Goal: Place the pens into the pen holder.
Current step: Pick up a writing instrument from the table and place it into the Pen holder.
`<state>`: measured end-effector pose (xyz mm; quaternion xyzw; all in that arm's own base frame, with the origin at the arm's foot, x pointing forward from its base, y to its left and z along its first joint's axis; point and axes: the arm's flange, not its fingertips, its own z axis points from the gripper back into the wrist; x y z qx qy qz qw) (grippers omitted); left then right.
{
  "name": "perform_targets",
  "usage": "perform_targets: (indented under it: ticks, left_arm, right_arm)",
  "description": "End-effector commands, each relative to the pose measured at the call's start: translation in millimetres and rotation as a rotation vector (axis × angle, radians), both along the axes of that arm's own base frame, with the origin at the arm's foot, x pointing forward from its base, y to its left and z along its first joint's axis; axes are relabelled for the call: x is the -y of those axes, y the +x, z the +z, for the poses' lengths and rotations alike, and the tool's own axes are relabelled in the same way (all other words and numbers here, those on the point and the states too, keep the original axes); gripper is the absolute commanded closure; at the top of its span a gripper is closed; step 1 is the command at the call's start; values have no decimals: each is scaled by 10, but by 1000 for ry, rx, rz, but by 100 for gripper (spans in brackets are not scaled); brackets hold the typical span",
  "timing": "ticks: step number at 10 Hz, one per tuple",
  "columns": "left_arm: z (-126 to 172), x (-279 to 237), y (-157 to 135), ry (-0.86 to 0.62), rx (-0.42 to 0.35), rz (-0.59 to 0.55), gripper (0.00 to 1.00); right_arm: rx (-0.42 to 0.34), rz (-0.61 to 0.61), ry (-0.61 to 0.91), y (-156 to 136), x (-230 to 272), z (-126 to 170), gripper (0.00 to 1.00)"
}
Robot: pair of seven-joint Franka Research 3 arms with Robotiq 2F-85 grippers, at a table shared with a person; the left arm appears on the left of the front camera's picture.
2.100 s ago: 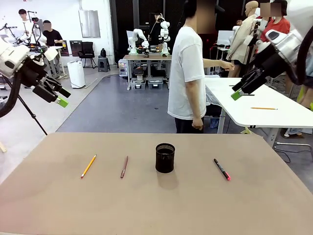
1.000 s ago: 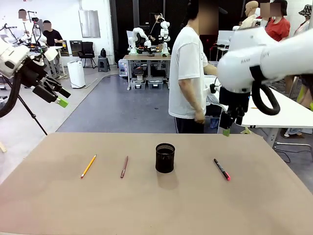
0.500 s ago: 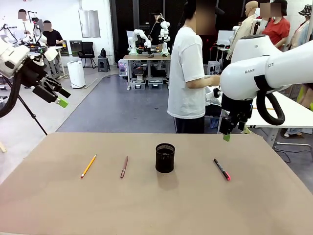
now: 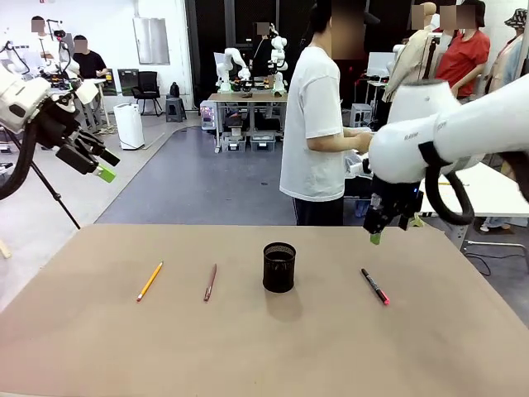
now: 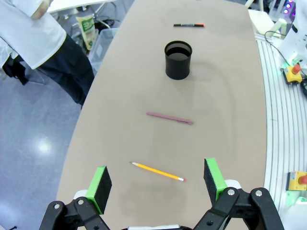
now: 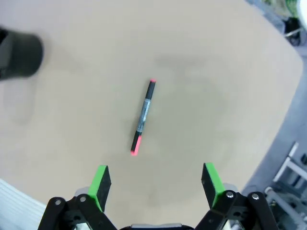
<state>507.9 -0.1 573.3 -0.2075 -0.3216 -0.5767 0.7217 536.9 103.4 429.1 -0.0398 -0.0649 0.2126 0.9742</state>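
R gripper (image 4: 376, 234) has dropped to over black-pink pen (image 4: 374, 285), jaws spread, empty; L gripper (image 4: 103, 165) unchanged up left, spread too. Further left on table: pen holder (image 4: 279, 266), brown pen (image 4: 210, 281), yellow pencil (image 4: 150, 280); person (image 4: 314, 124) at far edge.

- In the right wrist view the pen holder (image 6: 19, 55) is blurred, and the left edge of the picture cuts it off.
- Right of the pen holder in the front view, the right gripper (image 4: 376, 237) stands open, and the gap between its fingers can be seen there.
- Behind the pen holder, the far edge of the surface (image 4: 165, 347) hides the lower legs of the person (image 4: 314, 132).
- Far left of the pen holder, the picture's edge cuts off the left arm (image 4: 21, 93).
- On the black and pink pen (image 4: 374, 285), right of the pen holder, any print is too small to read.
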Motion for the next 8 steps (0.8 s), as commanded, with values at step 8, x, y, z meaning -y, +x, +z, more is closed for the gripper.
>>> perform_targets:
  ticks: [8]
  left_arm:
    - [7,-5,-4,-4,-2,-4,0]
  right_arm:
    - [-70,-225,96,446,-157,-992,0]
